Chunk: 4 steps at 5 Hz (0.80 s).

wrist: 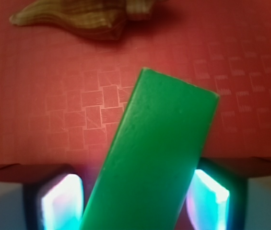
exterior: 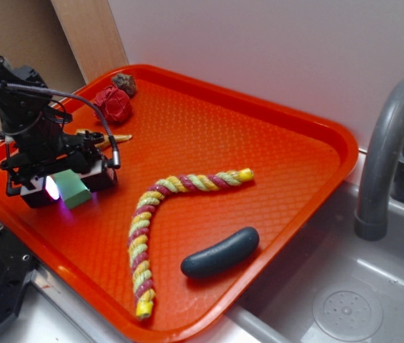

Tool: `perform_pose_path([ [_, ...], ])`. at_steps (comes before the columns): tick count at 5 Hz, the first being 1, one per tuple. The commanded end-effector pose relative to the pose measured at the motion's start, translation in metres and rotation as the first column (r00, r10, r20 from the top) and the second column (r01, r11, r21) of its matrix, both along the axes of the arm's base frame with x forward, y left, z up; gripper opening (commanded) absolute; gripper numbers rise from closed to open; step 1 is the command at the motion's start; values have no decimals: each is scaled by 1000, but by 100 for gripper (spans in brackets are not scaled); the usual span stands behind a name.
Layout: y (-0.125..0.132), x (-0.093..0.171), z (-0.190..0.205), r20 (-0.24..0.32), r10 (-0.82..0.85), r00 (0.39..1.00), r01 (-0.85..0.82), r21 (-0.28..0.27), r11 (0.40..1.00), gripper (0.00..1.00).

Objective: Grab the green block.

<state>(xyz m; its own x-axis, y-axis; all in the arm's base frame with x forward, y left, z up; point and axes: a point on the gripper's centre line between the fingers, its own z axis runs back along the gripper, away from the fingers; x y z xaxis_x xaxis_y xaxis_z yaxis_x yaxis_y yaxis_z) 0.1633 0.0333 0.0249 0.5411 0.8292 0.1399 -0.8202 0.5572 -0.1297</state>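
Note:
The green block (exterior: 71,189) lies on the orange tray (exterior: 273,114) near its left edge. My gripper (exterior: 69,186) is lowered over it, one finger on each side. In the wrist view the green block (wrist: 154,158) fills the space between the two glowing pads (wrist: 61,201), lying skewed to them. A thin strip of tray shows between the left pad and the block. The right pad (wrist: 209,196) sits at the block's edge. The jaws stand open around the block.
A striped seashell (wrist: 77,17) lies just beyond the block, also in the exterior view (exterior: 105,138). A red object (exterior: 114,103) and a brown one (exterior: 124,83) sit at the tray's far corner. A rope (exterior: 148,214) and a dark blue oblong (exterior: 219,254) lie mid-tray. A grey faucet (exterior: 387,157) stands over the sink at right.

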Motion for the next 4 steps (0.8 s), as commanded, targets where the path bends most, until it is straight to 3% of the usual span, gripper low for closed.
perform_pose_path([
  [1,-2,-3,4,38,-109,993,105,99,990,0],
  [2,-16,19,52,-114,-320,941,335,166,927,0],
  [4,-53,62,149,-129,-492,861,507,147,849,0],
])
